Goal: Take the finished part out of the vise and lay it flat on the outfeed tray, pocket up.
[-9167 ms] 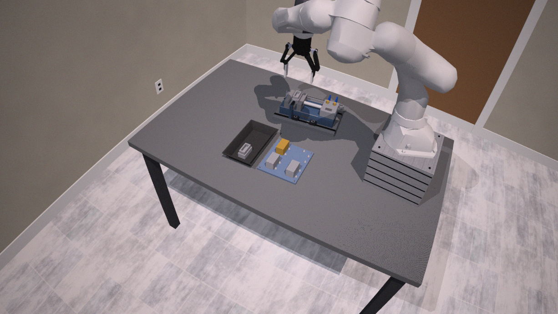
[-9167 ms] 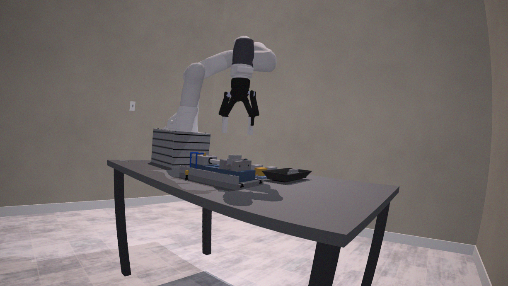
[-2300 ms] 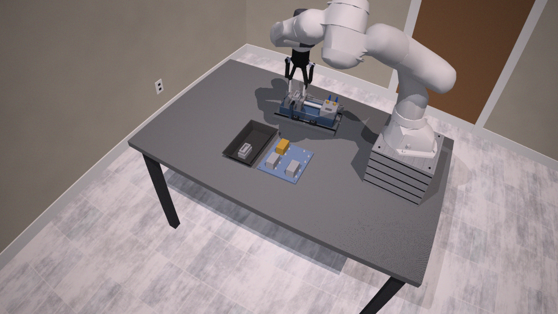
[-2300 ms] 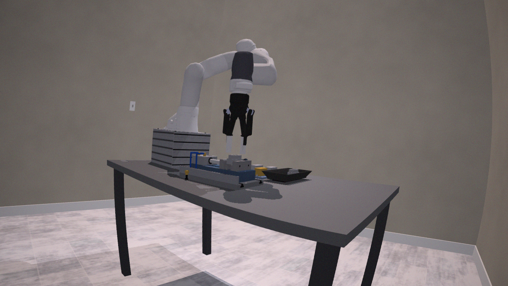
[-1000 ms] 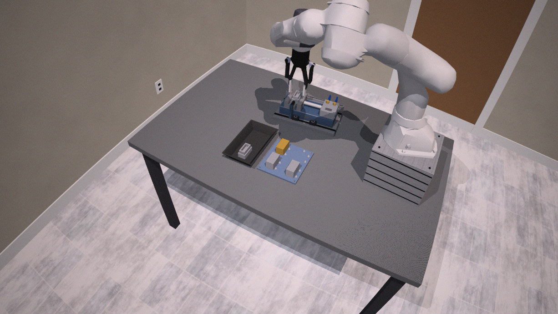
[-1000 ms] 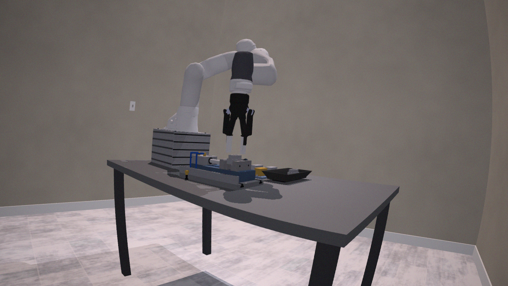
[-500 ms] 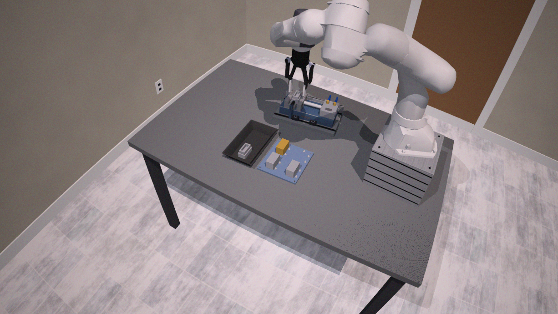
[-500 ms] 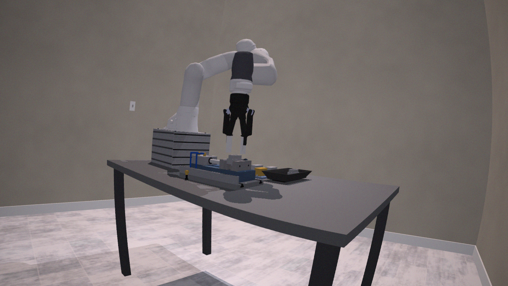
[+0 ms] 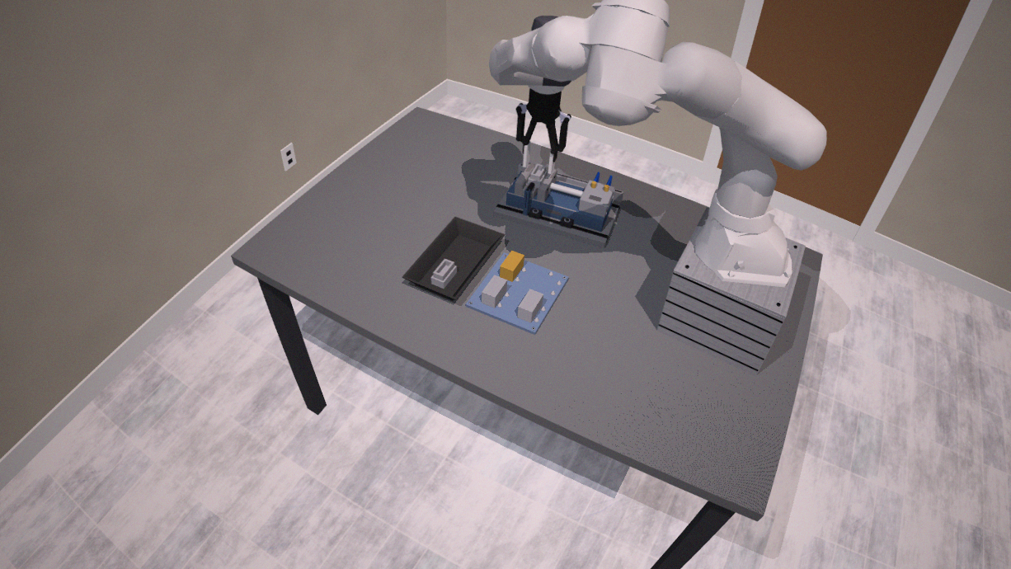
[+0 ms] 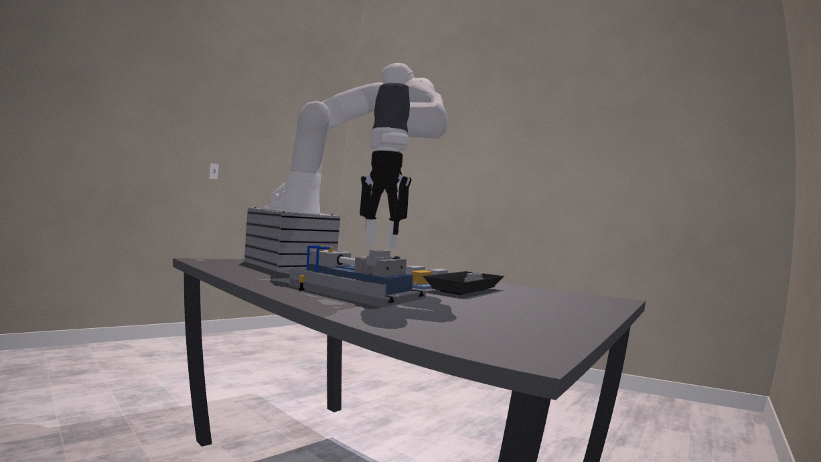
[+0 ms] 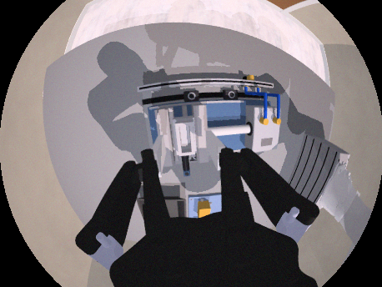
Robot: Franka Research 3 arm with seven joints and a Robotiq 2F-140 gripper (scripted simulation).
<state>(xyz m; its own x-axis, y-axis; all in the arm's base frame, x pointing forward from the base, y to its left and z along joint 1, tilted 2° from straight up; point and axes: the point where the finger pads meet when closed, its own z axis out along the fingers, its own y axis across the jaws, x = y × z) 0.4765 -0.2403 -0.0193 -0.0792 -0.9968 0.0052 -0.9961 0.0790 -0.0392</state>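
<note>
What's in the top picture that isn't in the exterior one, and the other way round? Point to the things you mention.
Only the top picture shows the brown door [image 9: 859, 105] and the wall socket [image 9: 288, 156].

Only the exterior picture shows the light switch [image 10: 213, 171] and the little yellow-topped knob [image 10: 301, 279] beside the vise.

Both show the white robot arm [image 9: 746, 84] [image 10: 307, 137], the black pincer [image 9: 538, 168] [image 10: 381, 247], the blue and gray vise [image 9: 596, 198] [image 10: 396, 282], the dark tray [image 9: 463, 247] [image 10: 453, 285], the yellow block [image 9: 511, 265] [image 10: 421, 277] and the table [image 9: 353, 183] [image 10: 517, 321].

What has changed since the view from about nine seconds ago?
The end effector has come down to just above the clamped part, and its fingers have drawn closer together but remain open. Nothing was visibly taken hold of or let go. The tray's part and the blanks stayed put.
</note>
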